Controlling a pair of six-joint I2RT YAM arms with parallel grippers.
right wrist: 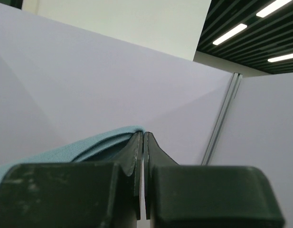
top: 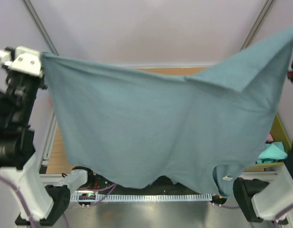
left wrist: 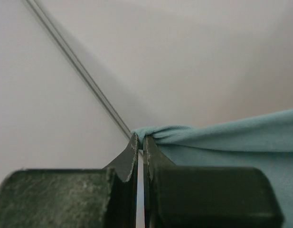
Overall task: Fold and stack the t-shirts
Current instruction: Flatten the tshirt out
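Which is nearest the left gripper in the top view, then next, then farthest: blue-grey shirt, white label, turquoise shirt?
1. Blue-grey shirt: corner pinched in the left gripper, upper left.
2. White label: low on the hanging hem, lower right.
3. Turquoise shirt: far right edge, past the label.

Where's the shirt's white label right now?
Top view, lower right: the white label hangs at the blue-grey t-shirt's bottom edge, just left of the right arm's base.
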